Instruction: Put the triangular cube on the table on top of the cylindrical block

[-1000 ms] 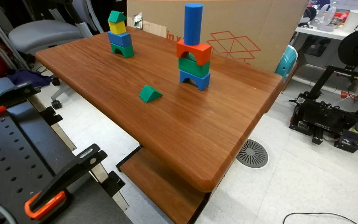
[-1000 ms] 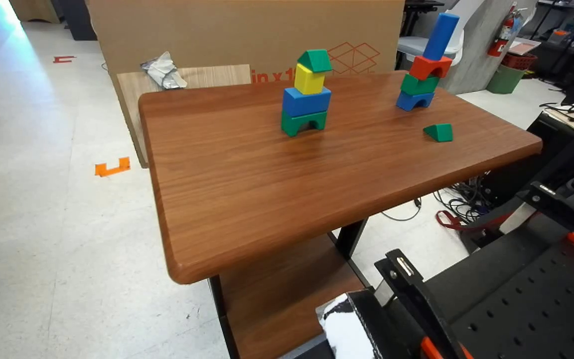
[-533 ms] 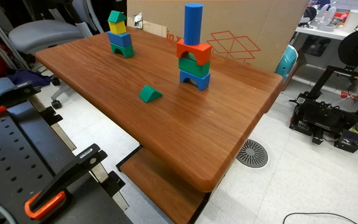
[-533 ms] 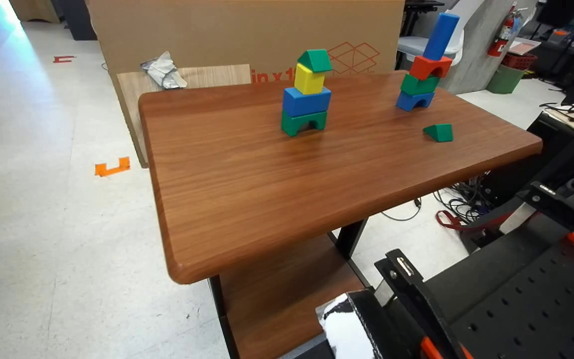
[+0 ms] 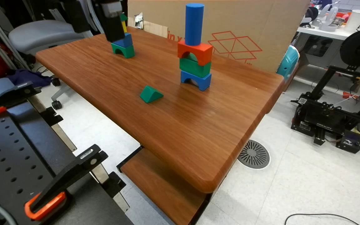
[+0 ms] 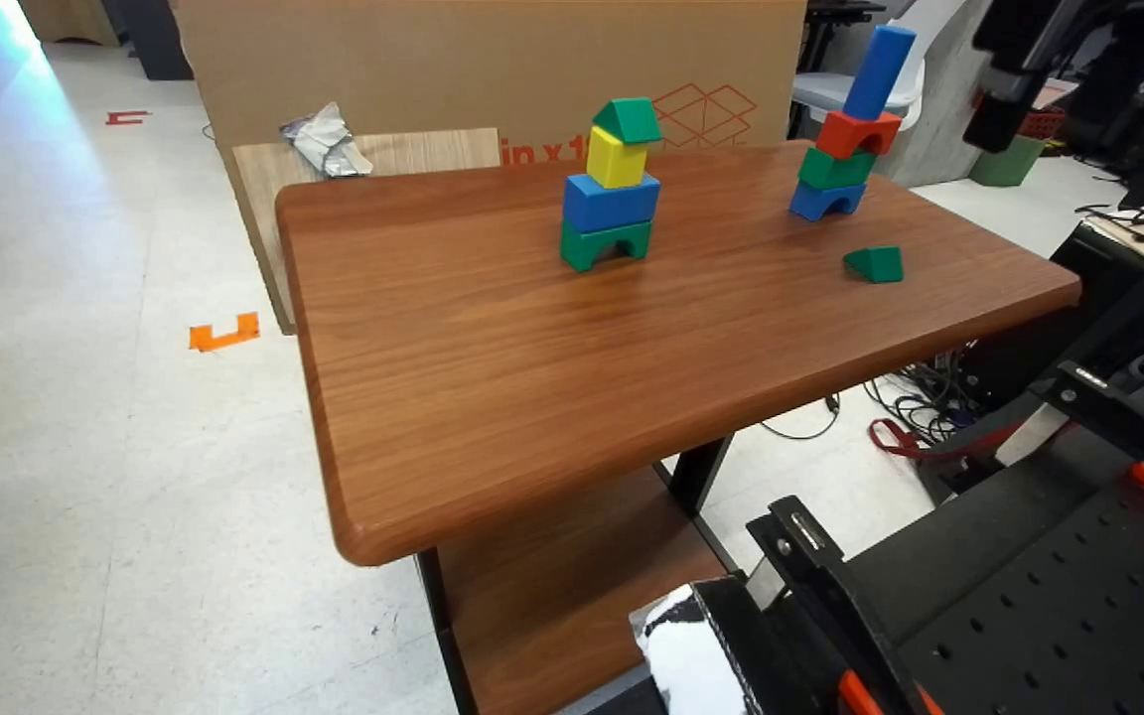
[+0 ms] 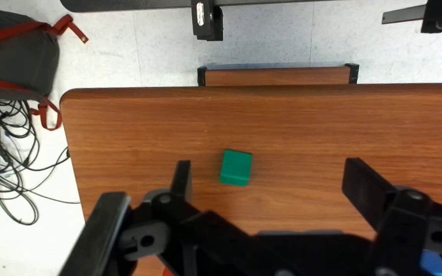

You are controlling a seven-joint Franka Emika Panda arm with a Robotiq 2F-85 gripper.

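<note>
The green triangular block [image 5: 151, 94] lies on the wooden table [image 5: 217, 131], also seen in an exterior view [image 6: 875, 264] and the wrist view [image 7: 236, 168]. The blue cylindrical block [image 5: 194, 25] stands upright on a stack of a red bridge [image 5: 195, 51], a green block and a blue bridge; it also shows in an exterior view [image 6: 880, 74]. The cylinder is out of the wrist view. My gripper [image 7: 269, 164] is open and empty, high above the table, with the triangular block between its finger lines but left of centre. Its blurred fingers show in an exterior view [image 5: 95, 31].
A second tower with a green bridge [image 6: 604, 243], blue block [image 6: 612, 203], yellow cube [image 6: 617, 159] and green triangular top [image 6: 630, 121] stands on the table. A large cardboard box [image 5: 230, 28] stands behind the table. Black clamps [image 5: 70, 175] are at the robot's base.
My gripper has come into both exterior views from the top, where it was out of view before. It partly covers the second tower in one of them. The blocks have not moved.
</note>
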